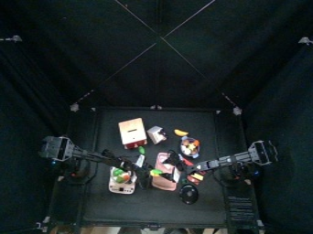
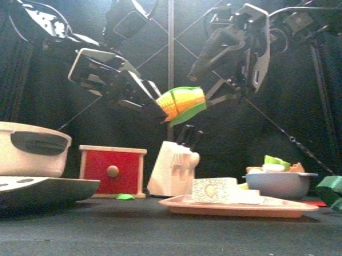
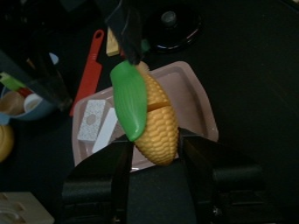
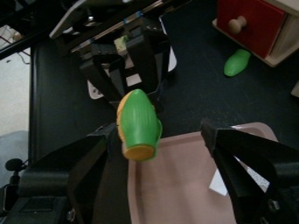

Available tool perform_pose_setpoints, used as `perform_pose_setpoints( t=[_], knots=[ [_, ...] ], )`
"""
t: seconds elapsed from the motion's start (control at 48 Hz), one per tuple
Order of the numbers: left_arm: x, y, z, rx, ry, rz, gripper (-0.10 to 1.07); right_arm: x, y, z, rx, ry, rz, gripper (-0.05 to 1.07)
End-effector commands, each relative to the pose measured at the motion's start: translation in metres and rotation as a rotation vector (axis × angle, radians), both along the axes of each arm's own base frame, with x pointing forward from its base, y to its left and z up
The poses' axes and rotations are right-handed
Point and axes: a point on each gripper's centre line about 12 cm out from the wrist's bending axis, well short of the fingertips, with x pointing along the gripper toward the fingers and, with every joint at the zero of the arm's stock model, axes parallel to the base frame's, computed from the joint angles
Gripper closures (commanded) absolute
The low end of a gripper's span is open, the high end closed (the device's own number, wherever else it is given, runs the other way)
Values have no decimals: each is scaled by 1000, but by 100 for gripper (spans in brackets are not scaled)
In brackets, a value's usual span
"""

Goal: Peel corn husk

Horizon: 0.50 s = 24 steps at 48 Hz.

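The corn [image 3: 155, 122] is sitting clamped at its tip between the jaws of the left gripper [image 3: 156, 157], held in the air above the pink tray [image 3: 193, 96]. One green husk leaf [image 3: 126, 92] is still lying along the yellow cob, running from near the tip toward the base. In the front view the corn [image 2: 182, 103] is hanging well above the tray [image 2: 241, 208], tilted, green and yellow showing. The right gripper [image 4: 160, 153] is standing with its jaws wide apart, holding nothing, and the corn's base [image 4: 139, 125] is pointing in between those jaws without clearly touching either. A loose piece of green husk [image 4: 237, 62] is lying on the black table [image 4: 198, 61] beside the red wooden box [image 4: 260, 24], well apart from the corn. In the front view the box [image 2: 112, 169] is sitting to the left of the tray, with a white knife block [image 2: 174, 167] between box and tray. A blue bowl [image 2: 282, 183] is sitting at the tray's right end. A red-handled tool [image 3: 90, 66] is lying just beside the tray's far long edge.
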Motion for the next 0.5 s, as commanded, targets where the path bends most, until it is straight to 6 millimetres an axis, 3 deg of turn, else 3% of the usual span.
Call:
perform_pose_setpoints(
  t=[0.0,0.333,0.479],
  knots=[
    [8,1,10,7,-22,7,36,6,-1,10,20,-27,10,-1],
    [10,1,10,5,-22,9,36,11,-3,5,29,-13,13,0],
    [13,2,13,9,-28,16,36,12,-1,5,38,-11,29,6]
  ],
)
